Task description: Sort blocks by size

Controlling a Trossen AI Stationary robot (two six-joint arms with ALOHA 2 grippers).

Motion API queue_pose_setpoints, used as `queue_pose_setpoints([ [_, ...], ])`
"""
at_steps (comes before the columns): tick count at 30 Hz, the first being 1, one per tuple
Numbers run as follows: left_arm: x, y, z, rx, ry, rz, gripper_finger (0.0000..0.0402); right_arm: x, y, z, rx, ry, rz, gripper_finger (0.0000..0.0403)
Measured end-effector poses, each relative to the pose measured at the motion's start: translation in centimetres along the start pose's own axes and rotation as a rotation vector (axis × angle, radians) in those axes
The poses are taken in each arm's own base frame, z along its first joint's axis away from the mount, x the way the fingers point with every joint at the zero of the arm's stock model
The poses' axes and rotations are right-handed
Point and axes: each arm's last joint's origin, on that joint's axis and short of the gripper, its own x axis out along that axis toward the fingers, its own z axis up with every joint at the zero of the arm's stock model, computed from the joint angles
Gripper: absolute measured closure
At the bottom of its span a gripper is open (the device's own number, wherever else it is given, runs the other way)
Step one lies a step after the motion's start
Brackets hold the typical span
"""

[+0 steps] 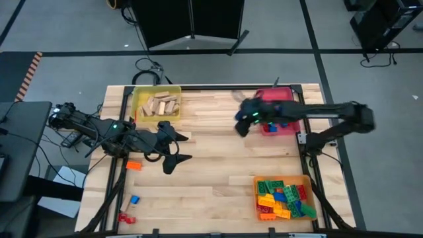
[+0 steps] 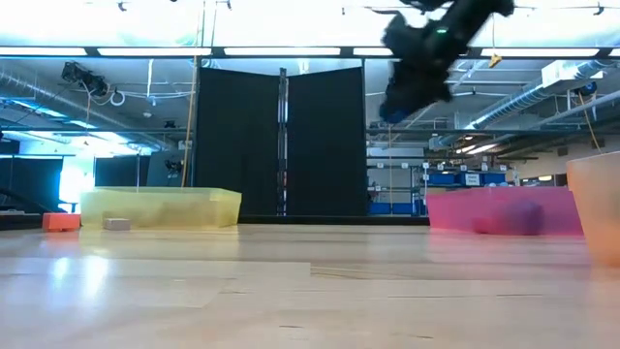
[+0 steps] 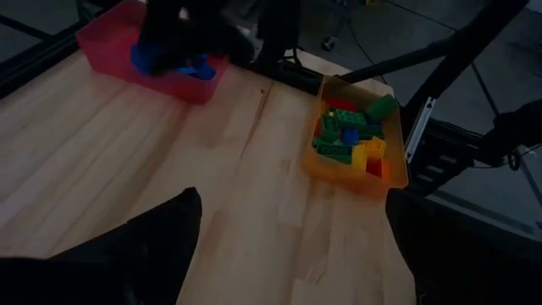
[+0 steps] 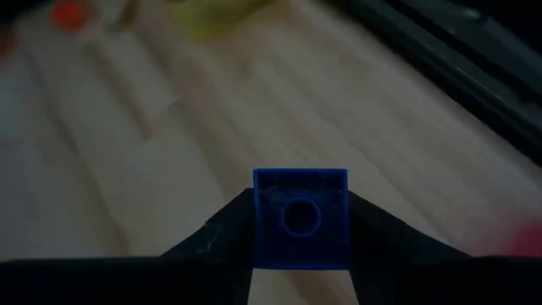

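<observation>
Tabletop (image 1: 211, 158); red tray (image 1: 289, 96) far right. Right gripper (image 4: 301, 222), jaws clamped on a small blue block (image 4: 301, 216), hangs just left of that tray. Step: carrying. Next: lower into matching tray. Left gripper (image 1: 173, 151) waits, jaws apart.

From my seat, the red tray (image 1: 285, 129) is partly covered by the right arm in the high view, so I can't count the blocks inside it. In the low view that tray shows only a dark purple smear (image 2: 511, 217) through its wall; I can't tell what piece it is. Beside it, the orange tray (image 2: 599, 206) is cut off by the frame edge. In the right wrist view, the blue brick (image 4: 300, 217) is fully in the frame, and the table beyond the red tray is too blurred to name anything. The left gripper's fingers (image 3: 144, 254) are cropped in its own wrist view.
</observation>
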Motion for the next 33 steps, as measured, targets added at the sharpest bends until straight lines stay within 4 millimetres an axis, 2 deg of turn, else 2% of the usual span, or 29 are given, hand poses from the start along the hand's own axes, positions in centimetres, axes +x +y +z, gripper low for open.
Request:
queue_pose_setpoints([
  [3, 0.0, 0.0, 0.0, 0.0, -0.001, 0.001, 0.0023, -1.9, -3.0, -1.8, 0.155, -0.036, -0.034, 0.025],
  [8, 0.0, 0.1, 0.0, 0.002, -0.013, 0.03, 0.0023, -2.6, -6.9, -6.3, 0.384, 0.006, -0.144, 0.025],
  [13, 0.0, 0.4, -0.4, -0.01, 0.02, 0.065, 0.0023, -2.0, -8.8, -9.7, 0.56, 0.068, -0.233, 0.025],
  [16, 0.0, 0.8, -1.0, -0.033, 0.082, 0.109, 0.0023, -1.4, -9.5, -10.9, 0.597, 0.102, -0.274, 0.0246],
  [17, -0.1, 1.0, -1.3, -0.046, 0.105, 0.123, 0.0023, -1.3, -9.6, -11.2, 0.597, 0.115, -0.284, 0.0233],
  [23, -0.3, 1.6, -3.0, -0.141, 0.286, 0.194, 0.0023, -1.1, -9.7, -11.6, 0.552, 0.144, -0.276, 0.0094],
  [26, 0.0, 1.5, -4.5, -0.14, 0.42, 0.243, 0.0023, -1.3, -9.8, -11.2, 0.522, 0.141, -0.269, 0.004],
  [29, 0.8, 1.3, -6.1, -0.153, 0.588, 0.291, 0.0023, -1.6, -9.8, -10.7, 0.521, 0.126, -0.265, 0.0011],
  [33, 2.1, 0.7, -8.6, -0.166, 0.84, 0.363, 0.0023, -2.2, -9.6, -9.5, 0.487, 0.094, -0.232, 0.0019],
])
